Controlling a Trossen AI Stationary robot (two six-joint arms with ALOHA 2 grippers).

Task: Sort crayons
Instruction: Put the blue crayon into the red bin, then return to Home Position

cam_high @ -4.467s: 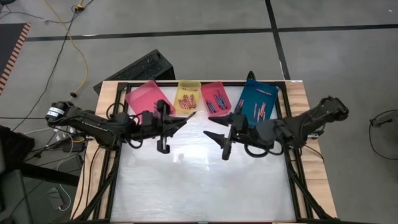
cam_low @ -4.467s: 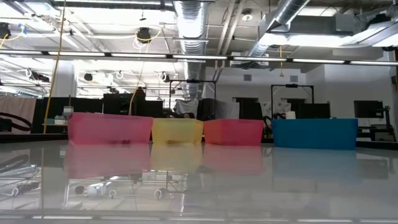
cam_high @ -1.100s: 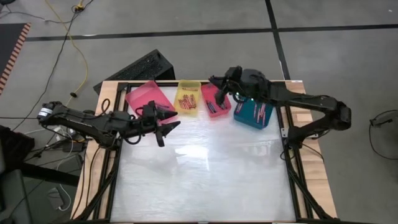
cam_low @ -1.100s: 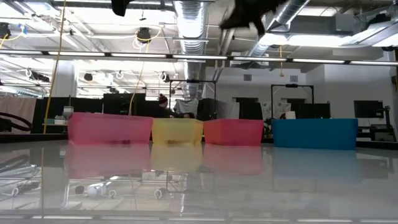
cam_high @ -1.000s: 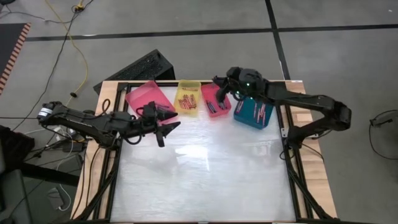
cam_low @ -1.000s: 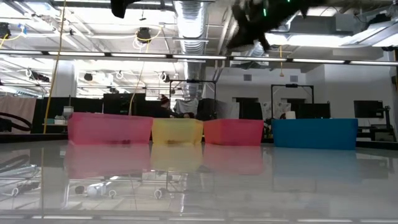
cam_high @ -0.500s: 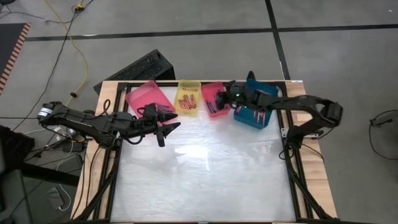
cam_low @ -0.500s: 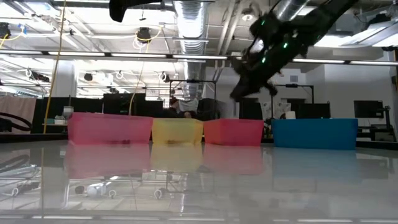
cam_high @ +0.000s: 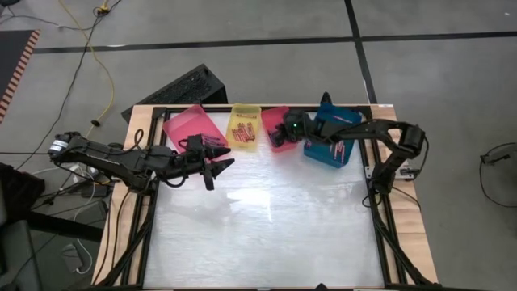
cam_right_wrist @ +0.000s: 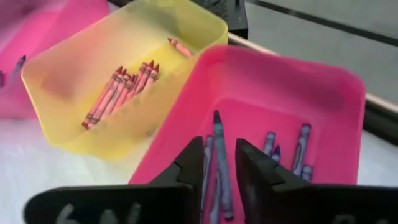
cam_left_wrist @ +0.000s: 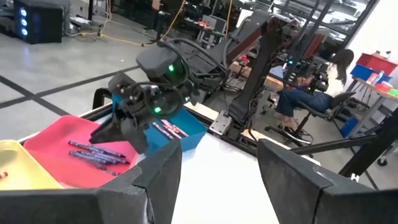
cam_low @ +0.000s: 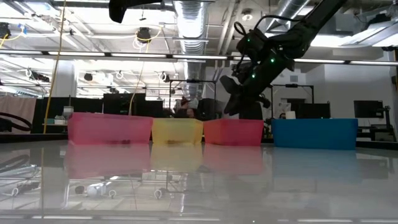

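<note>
Four trays stand in a row at the table's far edge: pink [cam_high: 191, 125], yellow [cam_high: 244, 128], red [cam_high: 275, 121] and blue [cam_high: 333, 139]. Red crayons [cam_right_wrist: 118, 90] lie in the yellow tray. Purple and blue crayons [cam_right_wrist: 301, 140] lie on the red tray's floor. My right gripper [cam_right_wrist: 219, 146] hangs open, slanting down, just above the red tray, with a purple crayon [cam_right_wrist: 219, 168] showing on the tray floor in the gap between its fingers. My left gripper [cam_high: 220, 173] is open and level over the table near the pink tray, with nothing between its fingers.
More crayons lie in the blue tray [cam_left_wrist: 171, 129]. A black box stands on the floor behind the table's far left corner. The wide white tabletop [cam_high: 258, 226] lies bare in front of the trays. A seated person [cam_left_wrist: 311, 87] shows in the room beyond.
My right gripper has come down from high above the trays, tipping further downward, until it hangs just over the red tray.
</note>
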